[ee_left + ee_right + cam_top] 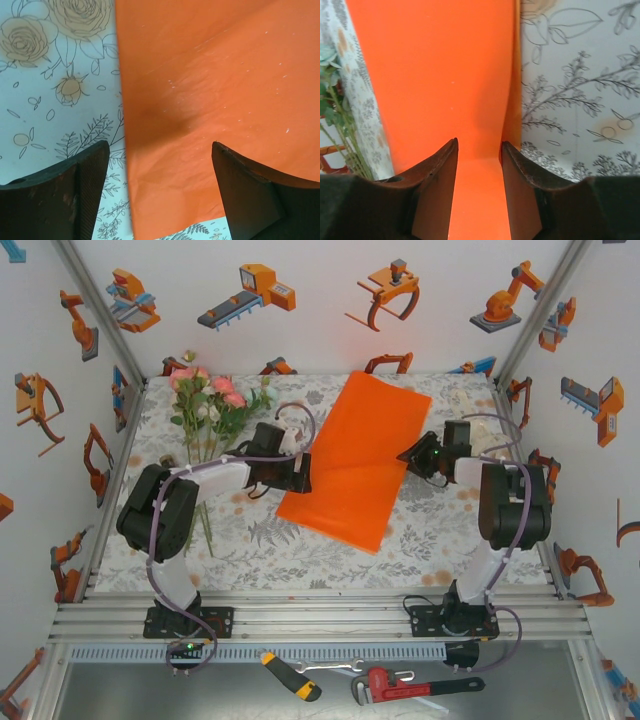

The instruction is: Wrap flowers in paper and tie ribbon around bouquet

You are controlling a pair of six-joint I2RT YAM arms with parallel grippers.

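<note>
floral tablecloth (300, 550), yellow screwdriver (290, 677), red pipe wrench (400, 683)

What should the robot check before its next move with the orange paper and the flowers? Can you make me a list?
1. Paper spread open on the tablecloth: ok.
2. Left jaws open, one finger on each side of the paper's left edge: ok.
3. Right jaws open, with the paper's right edge between them: ok.
4. Either jaws gripping the paper: not ok, neither pair has closed on it yet.
5. Flowers lying on the paper: not ok, they are on the tablecloth to its left, not touching it.
6. Ribbon ready nearby: cannot tell.
</note>
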